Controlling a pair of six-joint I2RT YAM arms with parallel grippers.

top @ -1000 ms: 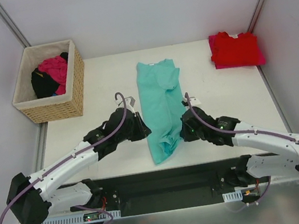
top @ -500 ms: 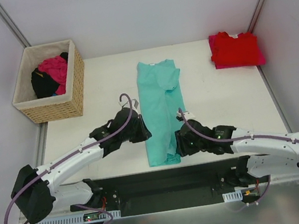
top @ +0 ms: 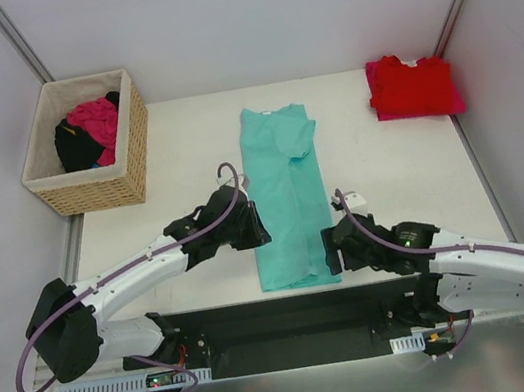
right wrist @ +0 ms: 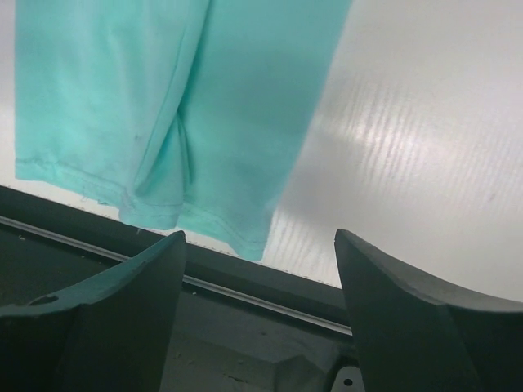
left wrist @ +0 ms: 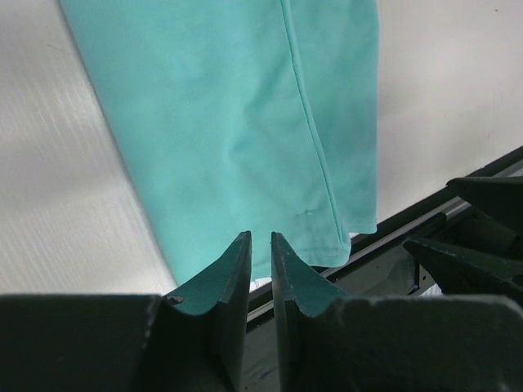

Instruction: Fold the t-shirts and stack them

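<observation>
A teal t-shirt (top: 288, 201) lies on the table folded lengthwise into a long strip, collar at the far end and hem at the near edge. My left gripper (top: 256, 230) hovers at its left edge. In the left wrist view the left gripper (left wrist: 261, 237) is shut to a narrow slit with nothing in it, above the teal cloth (left wrist: 229, 122). My right gripper (top: 332, 248) stands open and empty just right of the hem corner. The right wrist view shows the right gripper (right wrist: 260, 237) wide apart, near the hem (right wrist: 163, 98). A folded red t-shirt (top: 412, 83) lies at the back right.
A magenta shirt (top: 455, 102) peeks out under the red one. A wicker basket (top: 98, 189) at the back left holds pink and black clothes. The black mounting rail (top: 294, 317) runs along the near table edge, just below the teal hem.
My right gripper drew the bunched hem toward the near edge, opened and let it go; the hem now lies flat. The right arm shifted right. The left gripper sank slightly.
</observation>
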